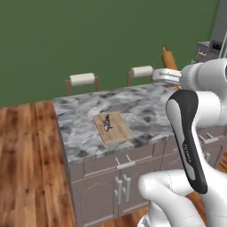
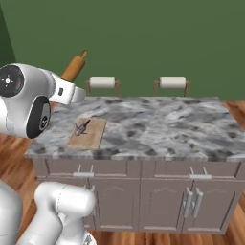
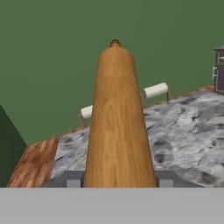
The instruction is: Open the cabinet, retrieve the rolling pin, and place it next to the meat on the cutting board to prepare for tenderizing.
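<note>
The rolling pin [image 3: 118,122] is clamped in the end effector [image 3: 118,181], held up above the desk's [image 2: 158,124] near edge. Below, meat [image 2: 81,127] sits on the cutting board [image 2: 91,136]. Two stools [image 2: 102,82] stand beyond the desk.

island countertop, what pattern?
Grey-and-white marbled stone countertop, with mottled darker veining; clearest in the right base view.

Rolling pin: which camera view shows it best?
The hand view: the rolling pin runs up the middle of the picture, held in the end effector. In the left and right base views just its upper part pokes out past the arm.
</note>
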You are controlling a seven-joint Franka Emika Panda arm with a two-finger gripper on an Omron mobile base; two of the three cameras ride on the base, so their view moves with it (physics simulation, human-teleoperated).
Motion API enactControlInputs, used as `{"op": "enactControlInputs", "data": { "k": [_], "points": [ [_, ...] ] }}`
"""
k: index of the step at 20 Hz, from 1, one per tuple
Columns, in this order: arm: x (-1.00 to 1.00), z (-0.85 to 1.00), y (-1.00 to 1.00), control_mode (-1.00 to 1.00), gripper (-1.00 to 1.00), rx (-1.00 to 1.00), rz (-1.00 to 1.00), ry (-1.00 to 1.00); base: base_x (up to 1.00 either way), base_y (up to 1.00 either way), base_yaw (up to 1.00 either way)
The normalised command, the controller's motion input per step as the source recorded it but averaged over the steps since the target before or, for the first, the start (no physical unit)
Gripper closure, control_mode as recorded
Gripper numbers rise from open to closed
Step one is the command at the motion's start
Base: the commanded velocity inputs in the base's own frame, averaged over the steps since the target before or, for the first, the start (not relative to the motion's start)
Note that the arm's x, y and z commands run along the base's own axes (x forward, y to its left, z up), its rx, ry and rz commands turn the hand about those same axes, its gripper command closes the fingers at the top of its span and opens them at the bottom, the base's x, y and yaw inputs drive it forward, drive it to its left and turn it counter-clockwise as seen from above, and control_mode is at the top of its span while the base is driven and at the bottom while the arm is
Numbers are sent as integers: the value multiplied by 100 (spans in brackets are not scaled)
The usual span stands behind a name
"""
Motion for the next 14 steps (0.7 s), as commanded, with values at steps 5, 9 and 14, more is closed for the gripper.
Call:
{"op": "enactControlInputs", "data": {
  "k": [5,9,14],
  "points": [
    [0,0,0,100,100,0,0,0,60,39,-35],
    [0,0,0,100,100,0,0,0,48,54,-28],
    [0,0,0,100,100,0,0,0,34,53,-21]
  ]
}}
